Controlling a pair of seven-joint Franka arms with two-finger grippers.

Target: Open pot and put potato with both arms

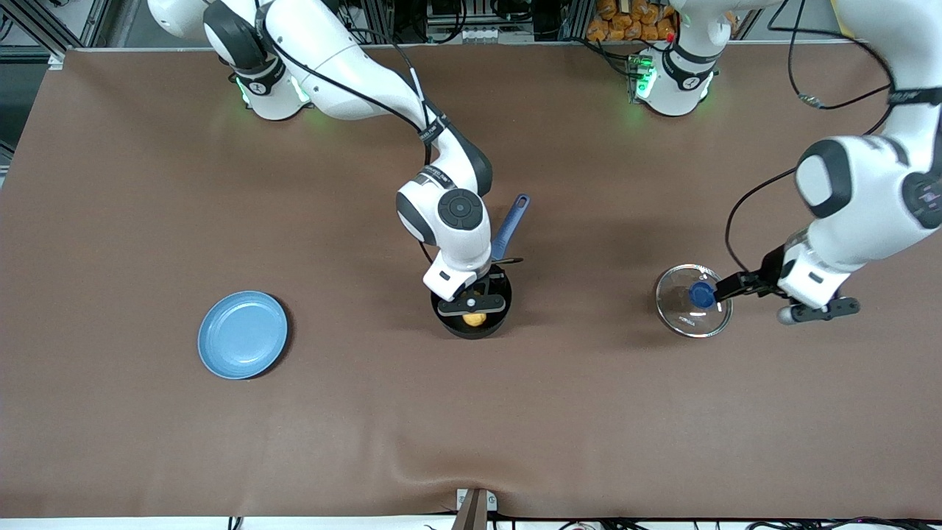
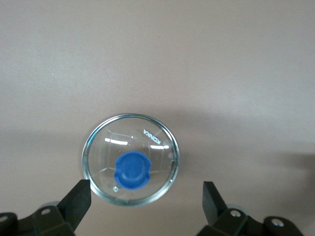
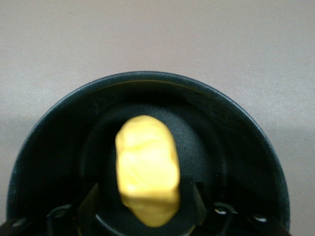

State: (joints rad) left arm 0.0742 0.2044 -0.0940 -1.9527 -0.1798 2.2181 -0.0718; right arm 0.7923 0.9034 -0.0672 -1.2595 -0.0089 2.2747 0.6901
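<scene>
The black pot [image 1: 455, 326] with its long blue handle [image 1: 510, 228] stands uncovered at mid-table. The yellow potato [image 1: 475, 319] is inside the pot [image 3: 236, 128]. My right gripper [image 1: 471, 302] hangs just over the pot and is open. In the right wrist view the potato [image 3: 146, 169] sits between its fingers [image 3: 91, 204] with a gap on each side. The glass lid [image 1: 681, 313] with a blue knob [image 1: 701, 295] lies on the table toward the left arm's end. My left gripper [image 1: 728, 287] is open over the lid's edge [image 2: 130, 164], with nothing between its fingertips [image 2: 78, 196].
A flat light-blue plate [image 1: 243, 335] lies toward the right arm's end of the table, a little nearer the front camera than the pot. The brown cloth [image 1: 589, 412] covers the whole table. The right arm reaches over the pot beside its handle.
</scene>
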